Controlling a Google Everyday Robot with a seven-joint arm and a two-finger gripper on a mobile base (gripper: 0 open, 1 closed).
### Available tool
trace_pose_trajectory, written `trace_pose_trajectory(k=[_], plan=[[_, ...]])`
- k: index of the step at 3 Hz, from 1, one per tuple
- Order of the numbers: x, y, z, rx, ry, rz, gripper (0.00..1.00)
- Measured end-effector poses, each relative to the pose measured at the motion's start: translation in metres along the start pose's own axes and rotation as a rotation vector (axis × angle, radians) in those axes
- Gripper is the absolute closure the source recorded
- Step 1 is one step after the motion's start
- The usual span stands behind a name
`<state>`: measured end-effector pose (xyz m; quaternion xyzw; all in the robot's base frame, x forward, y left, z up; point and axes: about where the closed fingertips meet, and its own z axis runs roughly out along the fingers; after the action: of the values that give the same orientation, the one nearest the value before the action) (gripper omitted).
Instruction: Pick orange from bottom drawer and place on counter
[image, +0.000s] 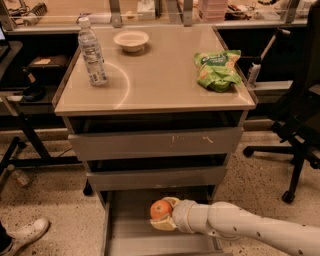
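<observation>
Gripper (163, 215) at the bottom centre of the frame, on the end of a white arm (240, 227) that reaches in from the lower right corner. Its two pale fingers (170, 201) are closed around the orange (160, 210), one curving over the top of the fruit and one under it. The orange is held inside the bottom drawer (127, 235), which is pulled out toward the viewer and shows a plain grey floor. The fruit is near the middle of the drawer; whether it touches the floor or is raised off it cannot be told.

Above are two shallower grey drawers, the middle drawer (155, 177) and the top drawer (155, 143), each with a dark gap above its front; the top one has pale scuff marks.

The counter (165, 85), a glossy beige rectangle, fills the upper middle of the frame. On it, a clear water bottle (92, 52) stands upright at upper left, a white bowl (131, 40) sits just beyond it toward the back edge, and a crumpled green snack bag (217, 70) lies at upper right, well apart from both.

A black office chair (300, 125) stands on the speckled floor at the right edge. A white shoe (25, 234) shows at lower left.
</observation>
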<state>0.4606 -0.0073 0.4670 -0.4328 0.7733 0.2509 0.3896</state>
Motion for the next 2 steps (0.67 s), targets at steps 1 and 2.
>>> trace_pose_trajectory(k=[1,2], plan=[[-0.015,0.005,-0.01,-0.012,-0.004,-0.014,1.0],[-0.039,0.015,-0.029,-0.018,-0.003,-0.038,1.0]])
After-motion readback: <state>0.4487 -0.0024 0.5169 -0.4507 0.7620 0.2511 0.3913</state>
